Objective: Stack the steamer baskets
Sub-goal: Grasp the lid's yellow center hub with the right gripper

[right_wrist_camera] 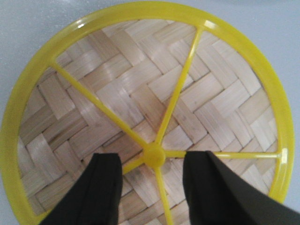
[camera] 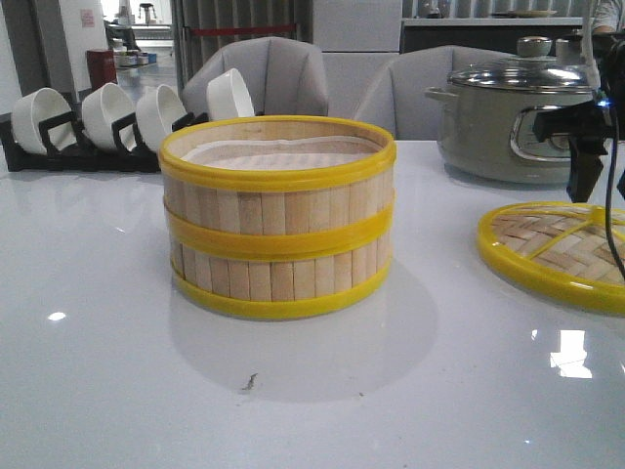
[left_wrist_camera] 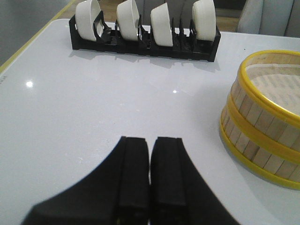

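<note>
- Baskets (camera: pixel 278 217) already stacked, one on the other, upright on table (camera: pixel 117 371); pale liner visible inside top one.
- Left hand (left_wrist_camera: pixel 150 176) pressed together, fingers touching, nothing between; low over bare table.
- Baskets (left_wrist_camera: pixel 265 117) off to one side of left hand and a little ahead, apart from it, no contact.
- Bowl rack (left_wrist_camera: pixel 143 42) well ahead of left hand, four white bowls on edge in it.
- Right hand (right_wrist_camera: pixel 152 187) spread, gripping nothing; above lid (right_wrist_camera: pixel 140 108), fingers either side of yellow hub where ribs meet.
- Contact with lid: none visible.
- Lid (camera: pixel 557 249) flat on table, ribs up, well apart from baskets.
- Grey pot (camera: pixel 508 117) with glass lid behind lid, beyond right arm.
</note>
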